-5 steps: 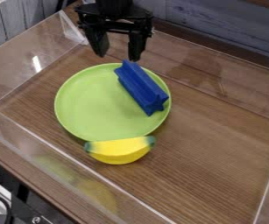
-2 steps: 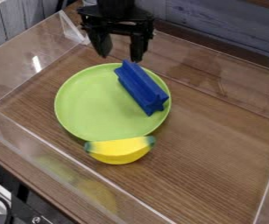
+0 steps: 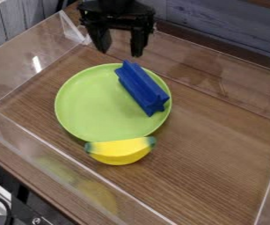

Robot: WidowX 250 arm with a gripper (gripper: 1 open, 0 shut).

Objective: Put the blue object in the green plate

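The blue object (image 3: 143, 87), a long ridged block, lies on the right side of the green plate (image 3: 92, 104), its upper end at the far rim. My gripper (image 3: 120, 42) hangs above the plate's far edge, just beyond the block's upper end. Its two black fingers stand open with nothing between them and touch neither block nor plate.
A yellow rounded object (image 3: 121, 151) rests against the plate's near rim. Clear plastic walls (image 3: 32, 54) enclose the wooden table (image 3: 219, 132) on the left, front and right. Bare wood lies to the right of the plate.
The gripper has risen slightly away from the blue block. The block, plate and yellow object have not moved.
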